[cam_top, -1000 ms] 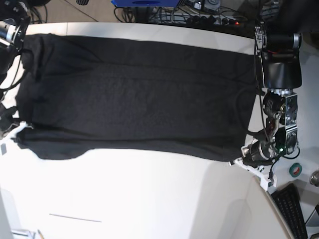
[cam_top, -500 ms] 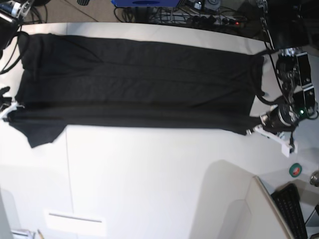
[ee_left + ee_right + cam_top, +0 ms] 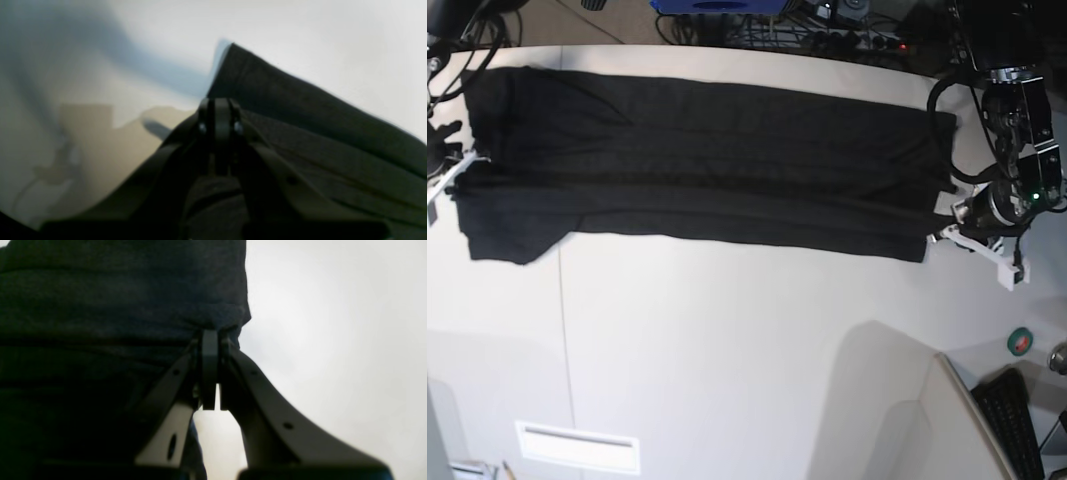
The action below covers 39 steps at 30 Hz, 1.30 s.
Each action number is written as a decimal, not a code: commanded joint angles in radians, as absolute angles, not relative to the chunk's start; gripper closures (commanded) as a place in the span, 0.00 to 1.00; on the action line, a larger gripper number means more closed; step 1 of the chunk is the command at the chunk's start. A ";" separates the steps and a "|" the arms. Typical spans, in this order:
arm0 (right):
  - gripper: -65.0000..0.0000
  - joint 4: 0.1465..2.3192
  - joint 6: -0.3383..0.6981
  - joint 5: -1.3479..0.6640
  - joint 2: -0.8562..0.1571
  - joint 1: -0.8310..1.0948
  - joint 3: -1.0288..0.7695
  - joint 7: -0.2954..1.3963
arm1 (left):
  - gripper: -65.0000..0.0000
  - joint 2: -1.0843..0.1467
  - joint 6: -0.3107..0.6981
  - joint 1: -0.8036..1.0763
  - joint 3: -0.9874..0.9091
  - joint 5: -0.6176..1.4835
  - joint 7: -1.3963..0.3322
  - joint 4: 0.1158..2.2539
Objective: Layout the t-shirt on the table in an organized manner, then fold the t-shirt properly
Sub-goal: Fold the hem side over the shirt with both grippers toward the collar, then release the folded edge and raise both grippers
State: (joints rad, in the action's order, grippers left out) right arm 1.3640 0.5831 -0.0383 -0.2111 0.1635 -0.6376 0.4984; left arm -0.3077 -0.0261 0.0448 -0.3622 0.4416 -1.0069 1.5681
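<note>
The t-shirt [image 3: 697, 165] is lying stretched in a long band along the far edge of the table [image 3: 747, 360], its long axis running from one short end of the tabletop to the other. Each arm is sitting at one end of that band: the left gripper [image 3: 949, 222] is pinching the edge of its end, behind the near corner, fingers clamped tight on the cloth, and the right gripper [image 3: 459, 165] is doing the same at the opposite end. Both are equally near, so I'd judge any fold across the width is needing them to be travelling together.
</note>
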 commanded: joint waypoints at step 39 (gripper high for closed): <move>0.48 0.978 0.575 -0.044 -0.338 -0.228 -0.624 0.590 | 0.01 -0.274 -0.031 0.076 -0.636 0.433 -0.984 1.586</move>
